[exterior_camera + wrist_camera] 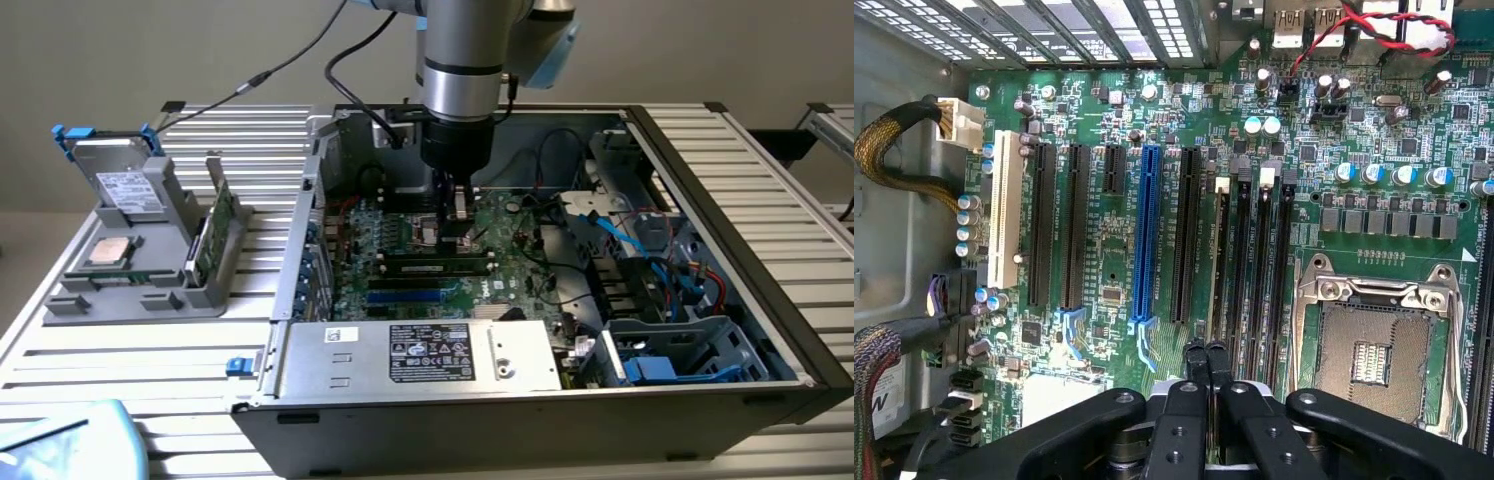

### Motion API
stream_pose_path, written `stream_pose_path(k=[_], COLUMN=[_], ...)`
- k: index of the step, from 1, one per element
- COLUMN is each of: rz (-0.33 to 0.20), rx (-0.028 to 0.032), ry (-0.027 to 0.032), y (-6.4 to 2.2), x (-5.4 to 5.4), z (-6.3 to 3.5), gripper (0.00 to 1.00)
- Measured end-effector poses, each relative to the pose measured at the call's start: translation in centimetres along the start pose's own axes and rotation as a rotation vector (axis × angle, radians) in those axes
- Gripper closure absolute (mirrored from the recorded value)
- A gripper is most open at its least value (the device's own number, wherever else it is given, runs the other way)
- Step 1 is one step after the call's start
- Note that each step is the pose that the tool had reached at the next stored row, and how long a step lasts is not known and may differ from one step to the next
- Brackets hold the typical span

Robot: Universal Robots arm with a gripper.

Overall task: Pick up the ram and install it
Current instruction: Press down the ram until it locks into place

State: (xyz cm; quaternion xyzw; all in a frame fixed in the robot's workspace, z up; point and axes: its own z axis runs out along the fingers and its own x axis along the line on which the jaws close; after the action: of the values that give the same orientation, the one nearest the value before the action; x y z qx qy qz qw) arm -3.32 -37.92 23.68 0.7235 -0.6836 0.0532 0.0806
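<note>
The ram (434, 267), a long dark stick with a pale label, lies along a memory slot on the motherboard (400, 240) inside the open computer case. My gripper (458, 222) hangs straight down over the board just behind the ram; I cannot tell whether it touches the stick. In the wrist view my gripper (1204, 350) is shut, its two black fingers (1192, 362) pressed together with nothing between them. The fingertips sit over the near end of the row of black memory slots (1264, 260).
An empty processor socket (1374, 350) lies beside the memory slots, with a blue expansion slot (1149, 235) on the other side. A power supply (420, 355) fills the case's front. Cables (667, 260) crowd the exterior view's right. A grey holder (134, 290) with a green card (214, 225) stands outside.
</note>
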Motion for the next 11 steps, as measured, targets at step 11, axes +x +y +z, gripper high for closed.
stream_pose_path(k=[11], rz=[0.109], rx=[-0.0212], ry=[-0.0049], y=[0.00], x=[0.00], z=[0.00], gripper=[0.90])
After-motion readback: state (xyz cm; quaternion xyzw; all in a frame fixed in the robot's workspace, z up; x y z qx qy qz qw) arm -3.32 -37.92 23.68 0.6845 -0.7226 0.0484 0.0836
